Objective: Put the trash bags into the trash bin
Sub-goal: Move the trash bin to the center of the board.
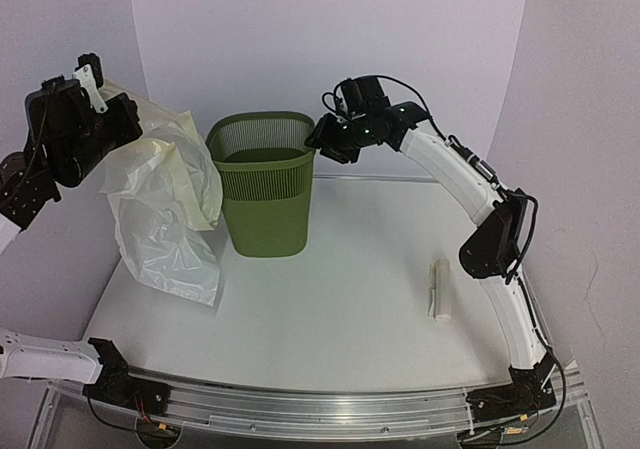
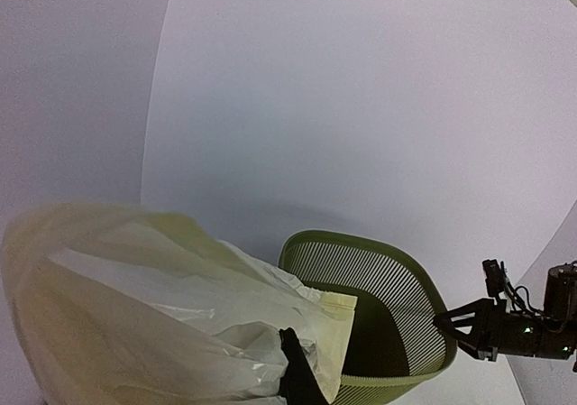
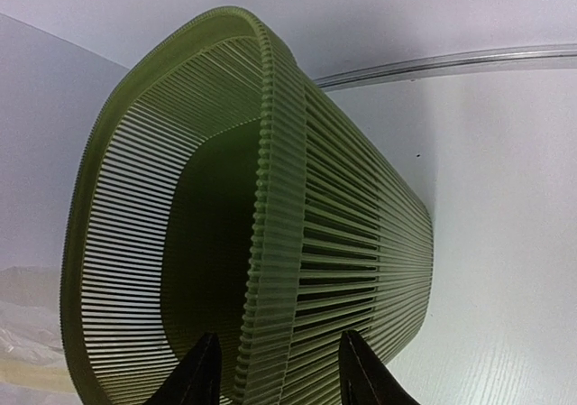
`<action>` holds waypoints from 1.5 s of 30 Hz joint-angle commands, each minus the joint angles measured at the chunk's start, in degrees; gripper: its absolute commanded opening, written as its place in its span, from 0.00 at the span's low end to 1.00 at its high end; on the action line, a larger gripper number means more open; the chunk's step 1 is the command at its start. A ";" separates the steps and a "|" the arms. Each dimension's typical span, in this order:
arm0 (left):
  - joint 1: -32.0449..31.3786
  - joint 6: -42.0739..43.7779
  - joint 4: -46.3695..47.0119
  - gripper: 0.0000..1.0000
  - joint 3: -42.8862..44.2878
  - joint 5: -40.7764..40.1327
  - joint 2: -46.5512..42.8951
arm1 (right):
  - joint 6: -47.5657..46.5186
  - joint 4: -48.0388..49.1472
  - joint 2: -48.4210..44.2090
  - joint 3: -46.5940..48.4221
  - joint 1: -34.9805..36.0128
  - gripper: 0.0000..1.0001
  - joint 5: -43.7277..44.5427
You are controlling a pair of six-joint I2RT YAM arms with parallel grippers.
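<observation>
Nearest to the camera, the metal rail point(image 1: 300, 404) with the two arm bases is seen along the near edge of the bench point(image 1: 330, 309).

At the left edge of the bench, the left tool point(image 1: 112, 109) is raised high and is closed on the upper part of the trash bag point(image 1: 165, 209). The bag hangs down from it in loose folds, beside the trash bin point(image 1: 262, 184) and touching its left side, and its lower end seems to rest on the bench. Nothing of it is inside the bin yet.

The film is judged to be very light, soft and slippery. No shape will be kept by it, and air may be caught in it, so it must be held by a gathered bunch of folds, as it is now, not by one thin layer. Because the bag is wider than the bin, it is expected to drape over the rim unless it is lowered from directly above.

The bin stands near the far edge, at the middle. It looks stiff but light, so it may slide or tip when it is pushed.

The right tool point(image 3: 281, 378) is open astride the right rim of the bin, with one finger inside and one outside, and nothing is gripped yet. The rim is a good place for steadying.

Near the right edge, a small white roll point(image 1: 439, 289) lies apart.
</observation>
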 commanded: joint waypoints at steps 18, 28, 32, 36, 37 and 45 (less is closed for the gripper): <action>-0.09 -3.35 -0.21 0.00 -2.72 -1.77 -5.95 | -14.60 -11.40 -18.21 -12.62 0.29 0.00 14.15; -0.09 -4.28 -0.08 0.00 -0.64 1.90 -4.04 | -20.09 -20.85 -28.39 -19.14 0.24 0.00 17.59; -0.10 -4.96 -0.20 0.00 1.35 4.52 -1.80 | -18.02 -20.84 -33.89 -27.48 0.24 0.00 15.40; -0.09 -5.99 -0.70 0.00 3.95 6.70 0.61 | -15.83 -17.92 -38.78 -36.52 0.26 0.00 12.57; -0.09 -6.19 -0.73 0.00 4.53 6.98 1.05 | -15.67 -16.82 -39.72 -37.64 0.25 0.02 11.74; -0.09 -5.40 2.17 0.00 10.52 11.34 4.12 | -19.01 -10.36 -42.67 -36.73 0.27 0.59 11.98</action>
